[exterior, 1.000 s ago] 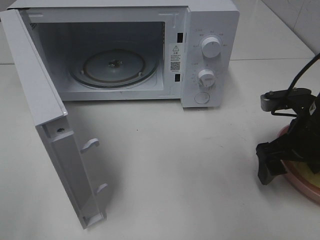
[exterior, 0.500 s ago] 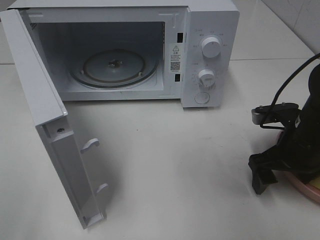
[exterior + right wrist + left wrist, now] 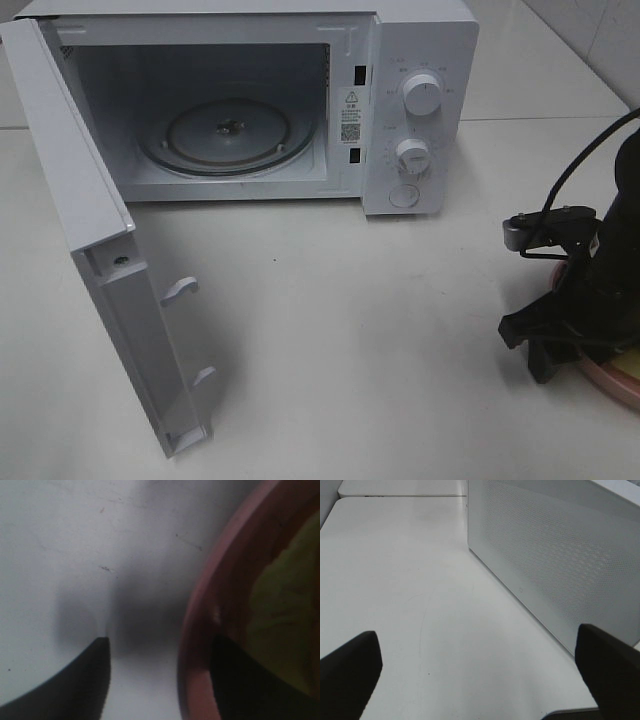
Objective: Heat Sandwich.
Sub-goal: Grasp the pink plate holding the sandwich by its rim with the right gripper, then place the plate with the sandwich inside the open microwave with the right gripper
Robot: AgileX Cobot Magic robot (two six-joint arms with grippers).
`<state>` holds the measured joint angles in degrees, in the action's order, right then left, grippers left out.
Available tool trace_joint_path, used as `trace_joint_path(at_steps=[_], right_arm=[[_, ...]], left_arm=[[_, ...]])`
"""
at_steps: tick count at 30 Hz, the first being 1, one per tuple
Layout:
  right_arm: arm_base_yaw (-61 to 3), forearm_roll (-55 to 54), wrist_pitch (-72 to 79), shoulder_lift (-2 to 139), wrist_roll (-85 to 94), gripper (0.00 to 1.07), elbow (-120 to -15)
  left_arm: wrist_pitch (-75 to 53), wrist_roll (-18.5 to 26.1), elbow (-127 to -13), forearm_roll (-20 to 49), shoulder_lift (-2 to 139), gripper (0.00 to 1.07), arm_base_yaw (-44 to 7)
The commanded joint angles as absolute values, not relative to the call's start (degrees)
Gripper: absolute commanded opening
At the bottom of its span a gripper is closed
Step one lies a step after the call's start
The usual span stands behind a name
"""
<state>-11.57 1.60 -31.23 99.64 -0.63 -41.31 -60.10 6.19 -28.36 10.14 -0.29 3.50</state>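
Since a second ago the right pincer (image 3: 160, 640) has sunk lower at the desk's right edge and its jaws have narrowed. They straddle the rim of the pink plate (image 3: 200, 605) — one finger outside over the desk, one inside — with a gap left, so nothing is gripped yet. Taking the plate would likely carry the sandwich (image 3: 285, 615) on it untouched. The microwave (image 3: 420, 60) stands at the far edge, door (image 3: 90, 230) swung wide to receive it; the left pincer (image 3: 480, 680) waits near that door, spread wide and empty. One microwave, one plate, one sandwich, two knobs (image 3: 421, 95), two pincers.
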Motion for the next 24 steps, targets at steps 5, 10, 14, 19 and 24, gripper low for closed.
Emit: trace_joint_path(at_steps=[5,10,14,19,24], right_arm=[[-11.4,1.2,-30.9,100.0,-1.1,0.05,-41.3],[-11.4,1.4,-30.3,100.0,-1.7,0.00,-41.3],[-11.4,3.0,-30.3,100.0,-3.4,0.00,-41.3],[-11.5,5.8,-32.4,100.0,-5.8,0.00,-43.0],[-11.5,10.6,-34.4,100.0,-10.4,0.00,-43.9]], left_arm=[[-59.4,6.3,-28.2,10.2,-1.7,1.03,3.5],[-59.4,6.3,-28.2,10.2,-1.7,1.03,3.5],[-59.4,6.3,-28.2,10.2,-1.7,1.03,3.5],[-59.4,6.3,-28.2,10.2,-1.7,1.03,3.5],[-59.4,6.3,-28.2,10.2,-1.7,1.03,3.5]])
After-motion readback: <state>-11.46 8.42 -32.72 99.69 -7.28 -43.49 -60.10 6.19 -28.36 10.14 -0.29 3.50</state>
